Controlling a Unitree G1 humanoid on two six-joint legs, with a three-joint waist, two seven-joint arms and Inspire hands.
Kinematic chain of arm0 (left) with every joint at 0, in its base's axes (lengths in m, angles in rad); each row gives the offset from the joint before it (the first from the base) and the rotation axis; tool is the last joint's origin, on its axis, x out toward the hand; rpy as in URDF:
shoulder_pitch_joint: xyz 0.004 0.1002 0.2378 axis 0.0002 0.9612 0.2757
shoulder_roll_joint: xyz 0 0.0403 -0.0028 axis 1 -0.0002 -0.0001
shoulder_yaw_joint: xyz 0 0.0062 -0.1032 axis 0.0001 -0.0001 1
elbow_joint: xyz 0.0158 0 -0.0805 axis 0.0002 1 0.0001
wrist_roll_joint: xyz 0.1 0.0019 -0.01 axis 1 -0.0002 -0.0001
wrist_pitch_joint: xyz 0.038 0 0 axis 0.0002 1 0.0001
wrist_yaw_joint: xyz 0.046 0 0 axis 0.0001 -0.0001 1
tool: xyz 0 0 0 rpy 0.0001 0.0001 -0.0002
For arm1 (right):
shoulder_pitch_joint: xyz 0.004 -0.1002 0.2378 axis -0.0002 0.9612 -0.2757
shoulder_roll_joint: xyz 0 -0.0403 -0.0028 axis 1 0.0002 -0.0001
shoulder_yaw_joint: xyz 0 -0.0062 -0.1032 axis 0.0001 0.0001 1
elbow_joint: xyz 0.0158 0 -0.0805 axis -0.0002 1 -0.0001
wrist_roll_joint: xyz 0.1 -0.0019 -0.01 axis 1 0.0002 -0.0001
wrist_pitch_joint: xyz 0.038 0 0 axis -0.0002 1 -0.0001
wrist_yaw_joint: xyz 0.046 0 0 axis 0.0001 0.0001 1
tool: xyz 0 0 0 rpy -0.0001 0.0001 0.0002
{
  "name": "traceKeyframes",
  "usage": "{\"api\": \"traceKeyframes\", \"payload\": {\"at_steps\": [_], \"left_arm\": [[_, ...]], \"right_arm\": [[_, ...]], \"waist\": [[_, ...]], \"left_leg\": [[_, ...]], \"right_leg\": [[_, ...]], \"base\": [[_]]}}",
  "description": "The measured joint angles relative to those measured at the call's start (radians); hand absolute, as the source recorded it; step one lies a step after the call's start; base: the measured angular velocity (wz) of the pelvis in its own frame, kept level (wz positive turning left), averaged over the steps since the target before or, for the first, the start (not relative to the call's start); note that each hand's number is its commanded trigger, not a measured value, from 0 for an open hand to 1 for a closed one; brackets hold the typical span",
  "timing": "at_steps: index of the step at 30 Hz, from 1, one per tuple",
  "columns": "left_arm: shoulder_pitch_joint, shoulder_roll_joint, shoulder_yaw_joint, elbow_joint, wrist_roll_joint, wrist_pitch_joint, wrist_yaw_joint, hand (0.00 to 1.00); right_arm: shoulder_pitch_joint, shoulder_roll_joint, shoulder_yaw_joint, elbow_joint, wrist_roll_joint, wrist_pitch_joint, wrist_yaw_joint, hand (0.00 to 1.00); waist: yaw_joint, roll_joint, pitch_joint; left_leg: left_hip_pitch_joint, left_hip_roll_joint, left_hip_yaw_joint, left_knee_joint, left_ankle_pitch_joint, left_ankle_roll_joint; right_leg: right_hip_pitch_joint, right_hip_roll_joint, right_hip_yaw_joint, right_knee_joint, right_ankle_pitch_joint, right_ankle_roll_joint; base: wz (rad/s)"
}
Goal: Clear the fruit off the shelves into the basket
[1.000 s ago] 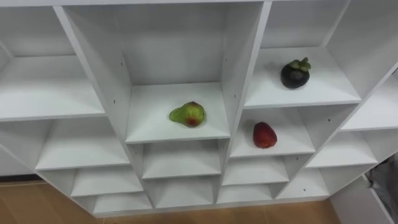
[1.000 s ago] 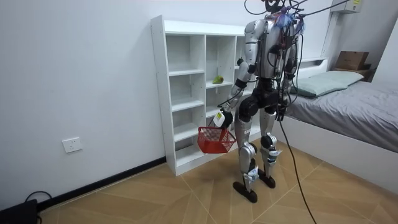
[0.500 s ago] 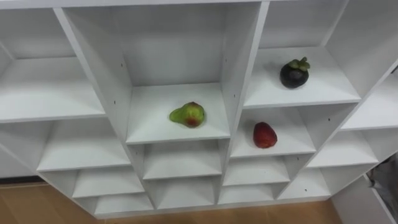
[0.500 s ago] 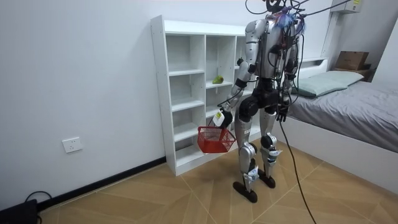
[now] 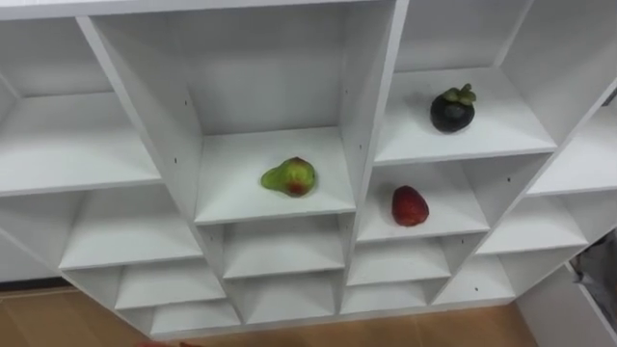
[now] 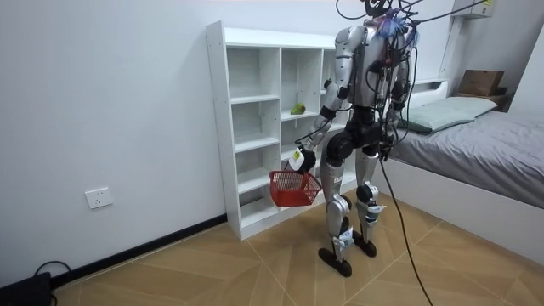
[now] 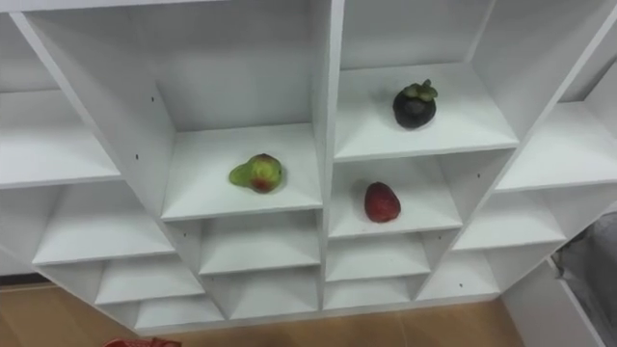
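Note:
I stand in front of a white closet (image 5: pixel 371 116) of open shelves. A green-and-red fruit (image 5: pixel 289 177) lies on the middle shelf. A red fruit (image 5: pixel 410 206) sits one compartment to the right and lower, and a dark mangosteen (image 5: pixel 451 109) rests on the shelf above it. In the room view my left hand (image 6: pixel 299 158) is curled on the handle of a red basket (image 6: pixel 293 189), held at thigh height beside the closet. The basket's rim (image 7: pixel 130 342) peeks in at the bottom edge of the right eye view. My right hand (image 6: pixel 387 155) hangs by my hip.
A bed (image 6: pixel 484 144) with a cardboard box (image 6: pixel 480 82) behind it stands at the room view's right, close by on my right. Its edge (image 5: pixel 598 275) shows at the lower right of the left eye view. The wooden floor (image 6: pixel 212 272) is open toward the room view's left.
My left hand still holds the basket. The eye view has shifted slightly; the fruits have not moved on their shelves.

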Motion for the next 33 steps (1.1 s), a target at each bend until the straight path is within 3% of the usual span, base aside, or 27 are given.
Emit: {"api": "traceKeyframes", "payload": {"at_steps": [8, 12, 15, 20, 26, 33], "left_arm": [[0.005, 0.001, -0.003, -0.046, -0.001, -0.032, 0.001, 1.0], [0.003, 0.0, -0.008, -0.057, 0.0, -0.051, 0.001, 1.0], [0.004, 0.001, -0.017, -0.079, -0.001, -0.052, 0.001, 1.0], [0.014, 0.003, -0.029, -0.106, -0.018, -0.062, 0.0, 1.0], [0.036, 0.004, -0.047, -0.104, -0.041, -0.071, -0.001, 1.0], [0.042, 0.007, -0.056, -0.103, -0.058, -0.073, -0.002, 1.0]], "right_arm": [[0.075, 0.009, -0.018, -0.307, -0.026, -0.041, -0.075, 0.0], [0.14, 0.015, -0.016, -0.584, -0.064, -0.062, -0.133, 0.0], [0.145, 0.016, -0.013, -0.699, -0.061, -0.094, -0.178, 0.0], [0.153, 0.015, 0.004, -0.836, -0.073, -0.115, -0.23, 0.0], [0.181, 0.008, 0.015, -1.027, -0.094, -0.144, -0.292, 0.0], [0.18, -0.012, 0.024, -1.185, -0.095, -0.172, -0.356, 0.0]], "waist": [[0.0, -0.001, -0.007], [0.0, -0.001, -0.0048], [-0.002, 0.0, -0.0032], [-0.003, 0.01, -0.0002], [0.0, 0.023, -0.0064], [0.002, 0.034, -0.0055]], "left_leg": [[-0.012, 0.0, 0.002, 0.001, 0.0, 0.0], [-0.015, 0.0, 0.005, 0.001, 0.0, 0.0], [-0.015, 0.0, 0.005, 0.0, 0.0, 0.0], [-0.014, 0.0, 0.012, -0.001, 0.0, 0.0], [-0.011, 0.0, 0.026, -0.001, 0.0, 0.0], [-0.013, 0.001, 0.028, -0.001, 0.0, 0.0]], "right_leg": [[-0.011, 0.0, 0.004, 0.001, 0.005, 0.0], [-0.012, 0.0, 0.005, -0.001, 0.005, 0.0], [-0.011, 0.0, 0.007, -0.004, 0.005, 0.0], [-0.013, 0.001, 0.017, -0.003, 0.005, 0.001], [-0.014, 0.002, 0.026, 0.001, 0.006, 0.001], [-0.03, 0.003, 0.029, 0.014, 0.01, 0.001]], "base": [[-0.02], [0.0], [0.0], [-0.05], [-0.08], [-0.01]]}}
